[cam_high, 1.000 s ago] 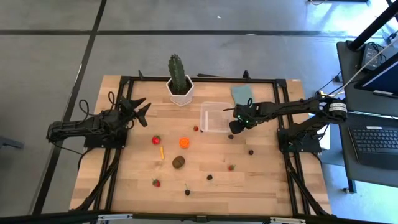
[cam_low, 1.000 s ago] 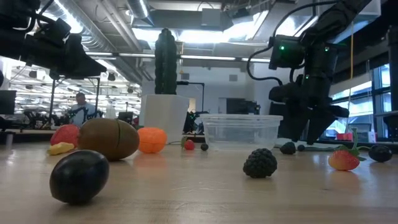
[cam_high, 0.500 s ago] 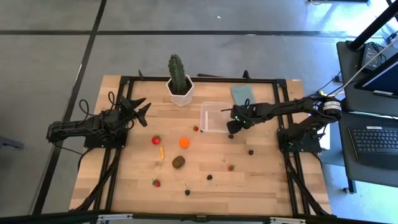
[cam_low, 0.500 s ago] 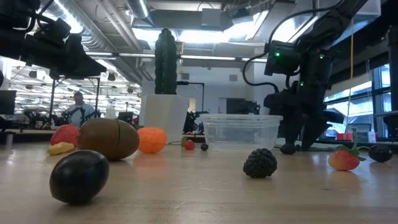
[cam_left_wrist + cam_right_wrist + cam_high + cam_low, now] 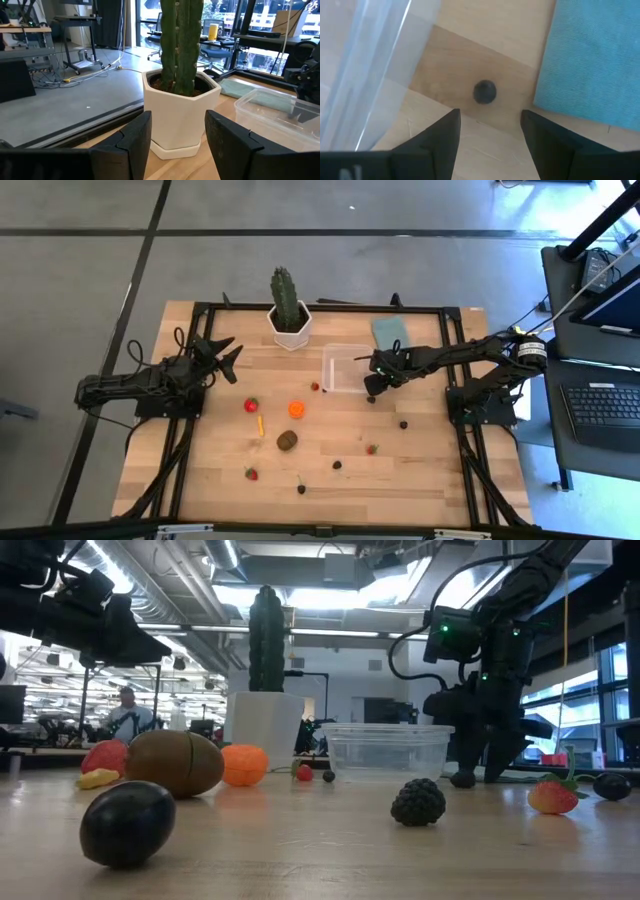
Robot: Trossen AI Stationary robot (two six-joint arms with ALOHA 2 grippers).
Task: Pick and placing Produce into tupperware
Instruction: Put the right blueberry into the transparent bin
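Note:
My right gripper [image 5: 489,135] points steeply down, open, just above a small dark berry [image 5: 484,92] that lies on the wood between the tupperware's clear wall [image 5: 367,75] and the blue-grey cloth [image 5: 592,55]. One finger stands on each side of the berry without touching it. The tupperware [image 5: 345,368] stands right of centre. Other produce lies scattered on the table: an orange ball [image 5: 297,408], a brown oval [image 5: 288,440], a yellow stick [image 5: 260,424], strawberries [image 5: 251,405] and dark berries [image 5: 338,464]. My left gripper [image 5: 228,355] waits open at the left, level, facing the cactus [image 5: 182,45].
The green cactus in its white hexagonal pot [image 5: 288,325] stands at the far edge, left of the tupperware. The blue-grey cloth [image 5: 390,330] lies flat behind my right gripper. A black frame [image 5: 330,307] borders the wooden tabletop. A big dark berry [image 5: 127,823] lies close to the low camera.
My right gripper has drifted a little toward the table's left edge and sunk slightly, coming over the dark berry beside the tupperware. Its fingers have stayed open. Nothing on the table has moved.

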